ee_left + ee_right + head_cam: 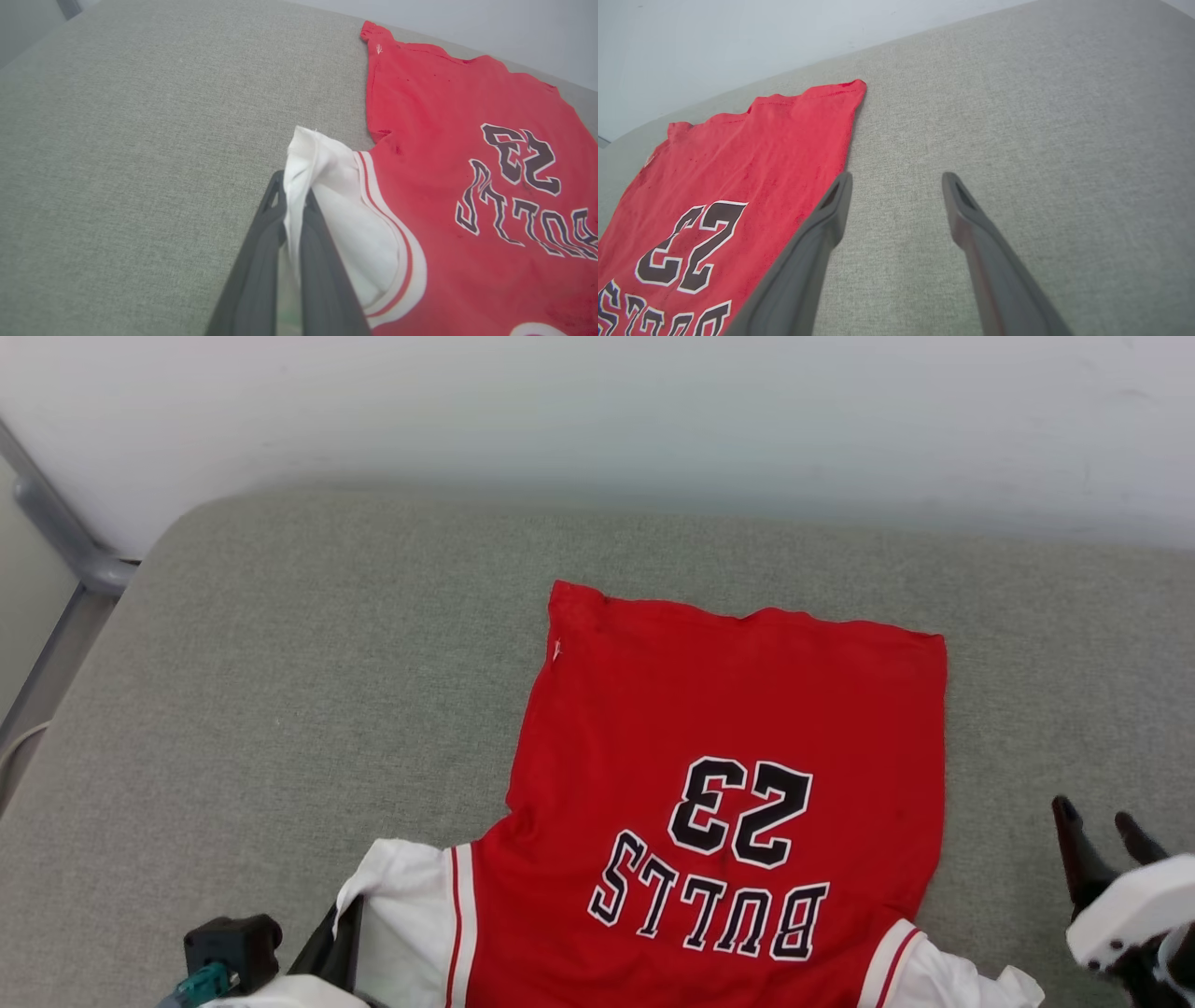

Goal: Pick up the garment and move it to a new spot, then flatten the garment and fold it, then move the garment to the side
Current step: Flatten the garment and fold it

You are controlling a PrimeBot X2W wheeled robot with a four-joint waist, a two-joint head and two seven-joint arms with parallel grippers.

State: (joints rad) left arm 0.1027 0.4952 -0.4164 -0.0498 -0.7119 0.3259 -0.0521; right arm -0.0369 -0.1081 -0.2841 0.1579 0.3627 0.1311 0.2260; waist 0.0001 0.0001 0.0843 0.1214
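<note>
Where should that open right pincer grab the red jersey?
Probably the white right sleeve, approached from the right pincer's own side: it sticks out past the jersey's flat red body, mirroring the sleeve the left pincer pinches.

so the red-and-white sports jersey (728,709) lies on the grey woven-fabric cushion (280,663), out toward 5 o'clock; pale flat wall (597,411) behind at 12, grey metal tube (56,518) at 10.

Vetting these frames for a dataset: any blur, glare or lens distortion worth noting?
Head view: soft even light, no glare, garment lettering crisp. Left wrist view: wide-angle warp bends the lettering; left claw looks soft. Right wrist view: right claw slightly blurred, cushion weave sharp.
</note>
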